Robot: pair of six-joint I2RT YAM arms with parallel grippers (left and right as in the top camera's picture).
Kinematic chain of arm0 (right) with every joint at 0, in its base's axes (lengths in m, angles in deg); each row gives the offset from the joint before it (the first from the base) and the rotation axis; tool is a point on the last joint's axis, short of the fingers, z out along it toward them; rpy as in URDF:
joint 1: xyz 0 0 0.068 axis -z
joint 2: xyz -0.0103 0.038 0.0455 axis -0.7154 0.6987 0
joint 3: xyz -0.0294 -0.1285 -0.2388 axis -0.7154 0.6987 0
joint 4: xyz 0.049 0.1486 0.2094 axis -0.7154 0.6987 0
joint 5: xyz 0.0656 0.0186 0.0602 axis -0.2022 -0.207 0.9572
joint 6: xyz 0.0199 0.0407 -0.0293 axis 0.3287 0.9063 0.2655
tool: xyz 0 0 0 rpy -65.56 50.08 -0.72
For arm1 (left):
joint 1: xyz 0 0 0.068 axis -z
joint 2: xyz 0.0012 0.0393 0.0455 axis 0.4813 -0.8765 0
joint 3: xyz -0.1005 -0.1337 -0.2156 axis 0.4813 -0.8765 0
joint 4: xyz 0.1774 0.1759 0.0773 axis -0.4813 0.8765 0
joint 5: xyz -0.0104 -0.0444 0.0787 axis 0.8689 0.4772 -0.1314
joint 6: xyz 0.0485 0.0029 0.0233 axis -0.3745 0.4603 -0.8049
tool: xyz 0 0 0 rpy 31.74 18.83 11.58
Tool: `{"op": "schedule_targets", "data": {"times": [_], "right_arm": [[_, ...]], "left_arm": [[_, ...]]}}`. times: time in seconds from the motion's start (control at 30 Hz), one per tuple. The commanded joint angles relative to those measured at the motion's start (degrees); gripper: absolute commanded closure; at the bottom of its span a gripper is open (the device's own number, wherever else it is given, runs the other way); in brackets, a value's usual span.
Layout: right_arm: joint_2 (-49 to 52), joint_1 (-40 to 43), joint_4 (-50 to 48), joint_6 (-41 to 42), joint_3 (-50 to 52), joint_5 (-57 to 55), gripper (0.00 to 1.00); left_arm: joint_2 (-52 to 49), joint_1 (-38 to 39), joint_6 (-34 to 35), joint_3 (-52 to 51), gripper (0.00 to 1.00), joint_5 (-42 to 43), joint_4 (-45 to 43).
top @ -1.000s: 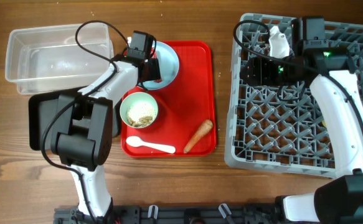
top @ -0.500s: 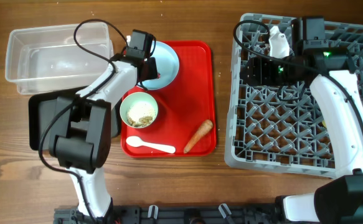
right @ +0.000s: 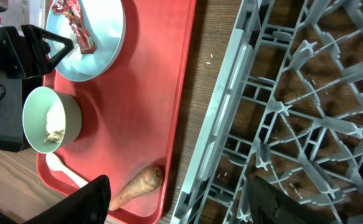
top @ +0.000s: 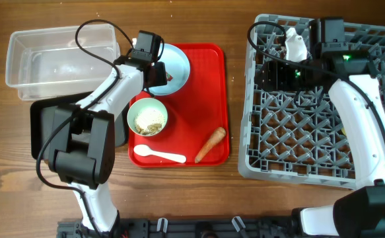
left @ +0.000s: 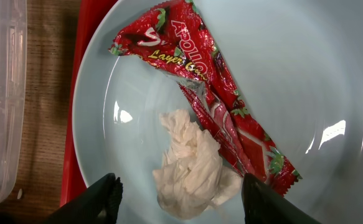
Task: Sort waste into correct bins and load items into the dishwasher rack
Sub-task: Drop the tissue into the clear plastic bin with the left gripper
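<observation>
Left pincer (left: 181, 185) spread, white scrap (left: 190, 163) between fingers (left: 103, 198)

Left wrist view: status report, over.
Left gripper open over scrap in blue bowl. Right gripper open, empty, above rack edge. Wrapper touches scrap.

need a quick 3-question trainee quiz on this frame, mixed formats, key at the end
1. True or false: the red wrapper and the white scrap lie in the pale blue bowl.
2. What does the pale green bowl hold?
3. The carrot lies: A) on the red tray; B) in the pale blue bowl; C) in the pale green bowl.

Key: 1 true; 2 beige food crumbs; 3 A.
</observation>
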Motion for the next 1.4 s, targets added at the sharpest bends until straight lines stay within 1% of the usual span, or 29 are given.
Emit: {"op": "schedule_targets", "data": {"times": [0.0, 0.27, 0.33, 0.43, 0.5, 0.57, 0.67, 0.73, 0.83, 1.0, 1.07, 1.2, 1.37], "right_arm": [[0.1, -0.2, 0.1, -0.7, -0.6, -0.6, 0.28], [0.1, -0.2, 0.4, -0.7, -0.6, -0.6, 0.28], [0.1, -0.2, 0.6, -0.7, -0.6, -0.6, 0.28], [0.1, -0.2, 0.7, -0.7, -0.6, -0.6, 0.28], [0.1, -0.2, 0.7, -0.7, -0.6, -0.6, 0.28], [0.1, -0.2, 0.7, -0.7, -0.6, -0.6, 0.28], [0.1, -0.2, 0.8, -0.7, -0.6, -0.6, 0.28], [0.1, -0.2, 0.8, -0.7, -0.6, -0.6, 0.28], [0.1, -0.2, 0.9, -0.7, -0.6, -0.6, 0.28], [0.1, -0.2, 0.9, -0.7, -0.6, -0.6, 0.28], [0.1, -0.2, 0.9, -0.7, -0.6, -0.6, 0.28], [0.1, -0.2, 0.9, -0.7, -0.6, -0.6, 0.28], [0.1, -0.2, 1.0, -0.6, -0.6, -0.6, 0.28]], "left_arm": [[1.3, -0.3, -0.1, 0.7, 0.37, -0.5, -0.5], [-1.4, -0.3, -0.1, 0.7, 0.38, -0.5, -1.0], [-1.8, -0.3, -0.1, 0.7, 0.41, -0.6, -1.1], [-1.9, -0.3, -0.1, 0.7, 0.55, -0.6, -1.3], [-1.9, -0.3, -0.1, 0.7, 0.60, -0.5, -1.2], [-1.9, -0.3, -0.1, 0.7, 0.69, -0.5, -1.2], [-1.9, -0.3, -0.1, 0.7, 0.80, -0.6, -1.3], [-1.8, -0.3, -0.1, 0.7, 0.96, -0.6, -1.3], [0.0, -0.3, -0.1, 0.9, 0.96, -1.2, -1.3], [9.2, -0.7, -0.1, 0.9, 0.96, -9.4, -1.5], [13.2, -1.8, -0.1, 0.9, 0.96, -9.7, -2.3], [18.8, -5.5, -0.1, 0.9, 0.95, -9.7, -4.1], [18.1, -13.6, 0.2, 0.8, 0.93, -9.4, -3.6]]}}
